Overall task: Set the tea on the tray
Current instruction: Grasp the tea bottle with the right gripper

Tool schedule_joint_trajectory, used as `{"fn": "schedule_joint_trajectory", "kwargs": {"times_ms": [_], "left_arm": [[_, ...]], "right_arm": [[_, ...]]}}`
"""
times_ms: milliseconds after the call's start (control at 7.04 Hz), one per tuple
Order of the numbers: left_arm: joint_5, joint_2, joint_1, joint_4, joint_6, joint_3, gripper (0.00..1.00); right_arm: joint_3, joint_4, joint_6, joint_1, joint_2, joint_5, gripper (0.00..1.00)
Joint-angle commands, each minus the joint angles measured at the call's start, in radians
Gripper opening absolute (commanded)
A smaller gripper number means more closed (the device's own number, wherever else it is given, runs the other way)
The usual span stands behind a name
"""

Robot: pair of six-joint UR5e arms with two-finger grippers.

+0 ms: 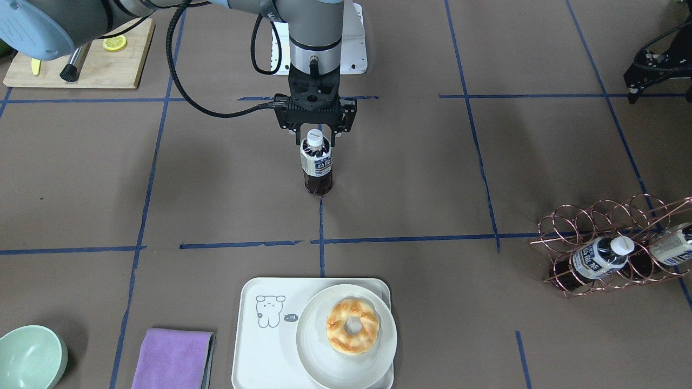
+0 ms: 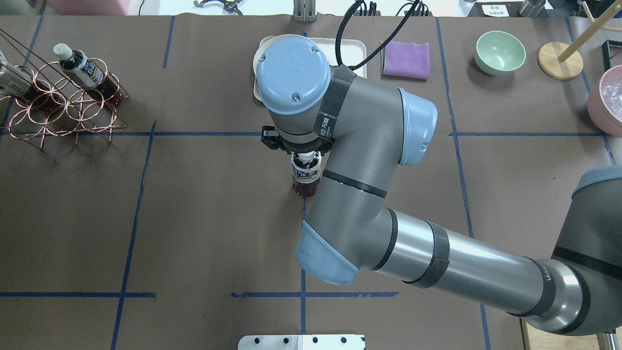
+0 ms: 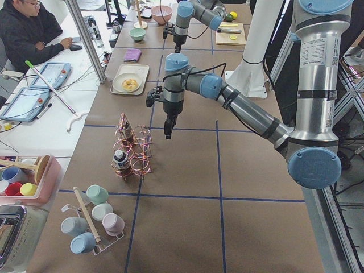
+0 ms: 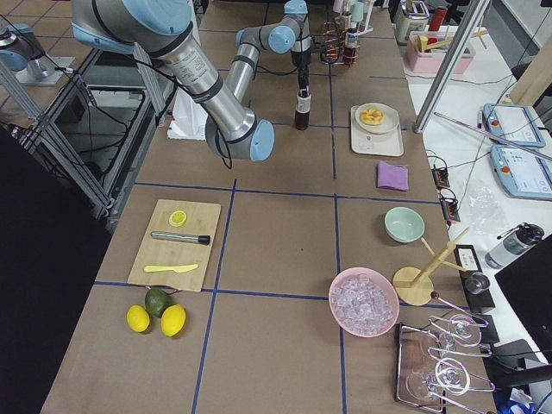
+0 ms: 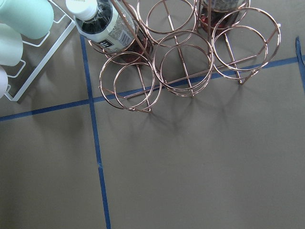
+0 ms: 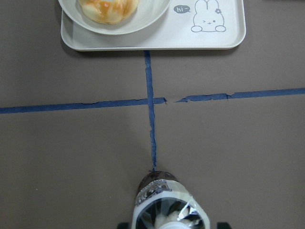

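Straddling the tea, not yet gripping

Front view: hanging the right pincer (image 1: 317, 141) open around the neck of the tea (image 1: 317, 167), standing upright on the counter (image 1: 432, 189), well apart from the tray (image 1: 254, 346). Right wrist view: leaving gaps either side, so probably centred enough for squeezing. Left pincer (image 1: 649, 73): open and empty.

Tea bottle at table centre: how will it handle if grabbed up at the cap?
The tea bottle is tall on a narrow base, so a nudge from the right gripper's fingers would probably tip it. It looks full, so likely heavy for its size. The smooth cap may slip or swing.
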Motion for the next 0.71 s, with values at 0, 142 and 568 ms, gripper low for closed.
{"fn": "schedule_joint_trajectory", "kwargs": {"times_ms": [0, 142, 568], "left_arm": [[0.0, 0.0, 0.0, 0.0, -0.001, 0.0, 1.0], [0.0, 0.0, 0.0, 0.0, -0.001, 0.0, 1.0], [0.0, 0.0, 0.0, 0.0, -0.007, 0.0, 1.0]], "right_arm": [[-0.002, 0.0, -0.005, 0.0, 0.0, 0.003, 0.67], [-0.002, 0.0, -0.008, 0.0, -0.002, 0.007, 0.67], [0.004, -0.005, -0.006, 0.001, -0.002, 0.012, 0.38]]}}
